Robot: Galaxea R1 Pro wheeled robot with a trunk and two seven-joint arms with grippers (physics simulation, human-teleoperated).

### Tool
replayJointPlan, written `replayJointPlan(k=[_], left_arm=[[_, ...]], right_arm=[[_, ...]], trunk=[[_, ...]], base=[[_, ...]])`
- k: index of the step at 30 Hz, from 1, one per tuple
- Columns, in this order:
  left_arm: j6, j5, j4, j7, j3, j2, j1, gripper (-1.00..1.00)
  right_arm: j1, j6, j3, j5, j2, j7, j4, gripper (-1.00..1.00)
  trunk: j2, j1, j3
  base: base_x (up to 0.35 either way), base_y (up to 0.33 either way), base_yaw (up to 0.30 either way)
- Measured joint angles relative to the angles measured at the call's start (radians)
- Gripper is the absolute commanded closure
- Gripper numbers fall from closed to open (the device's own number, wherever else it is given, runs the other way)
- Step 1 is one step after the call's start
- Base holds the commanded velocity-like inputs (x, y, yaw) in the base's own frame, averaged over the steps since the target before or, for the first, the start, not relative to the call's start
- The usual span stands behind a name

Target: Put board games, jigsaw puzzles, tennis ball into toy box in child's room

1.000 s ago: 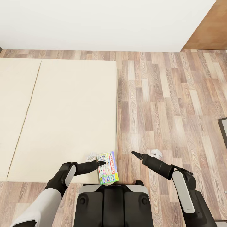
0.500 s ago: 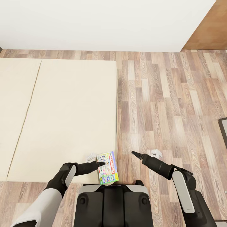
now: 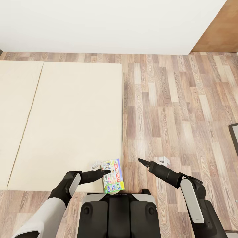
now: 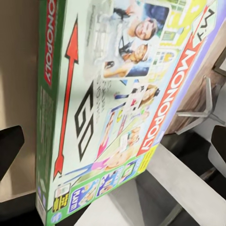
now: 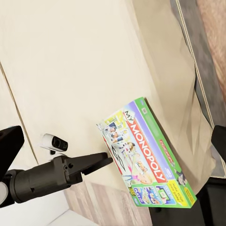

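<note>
A flat board game (image 3: 112,175), a Monopoly box with green edges and a red logo, lies at the near right corner of the bed (image 3: 72,115). My left gripper (image 3: 105,171) is open at the box's left side, its tip over the lid. In the left wrist view the board game (image 4: 117,103) lies close ahead, between my two dark fingertips (image 4: 9,148). The right wrist view looks down on the board game (image 5: 146,157) and the left gripper (image 5: 96,162). My right gripper (image 3: 141,162) hangs open over the floor, right of the bed, holding nothing.
Wood plank floor (image 3: 175,109) stretches to the right of the bed up to a white wall (image 3: 109,23). A brown wooden panel (image 3: 219,31) stands at the far right, and a dark object (image 3: 235,135) shows at the right edge. My base (image 3: 119,215) touches the bed's near edge.
</note>
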Motion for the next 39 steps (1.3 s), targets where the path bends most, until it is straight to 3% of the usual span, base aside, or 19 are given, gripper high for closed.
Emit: replayJointPlan(k=[14, 29, 39], left_arm=[[-0.067, -0.001, 0.049, 0.0, -0.002, 0.0, 0.0, -1.0], [-0.076, -0.001, 0.054, -0.004, -0.002, -0.003, 0.0, -1.0], [-0.081, -0.002, 0.055, -0.013, -0.003, -0.017, 0.0, -1.0]], right_arm=[[0.0, 0.0, 0.0, 0.0, 0.0, 0.0, 0.0, -1.0], [0.0, 0.0, 0.0, 0.0, 0.0, 0.0, 0.0, -1.0], [0.0, 0.0, 0.0, 0.0, 0.0, 0.0, 0.0, -1.0]], trunk=[[0.0, 0.0, 0.0], [0.0, 0.0, 0.0], [0.0, 0.0, 0.0]], base=[[0.0, 0.0, 0.0], [0.0, 0.0, 0.0], [0.0, 0.0, 0.0]])
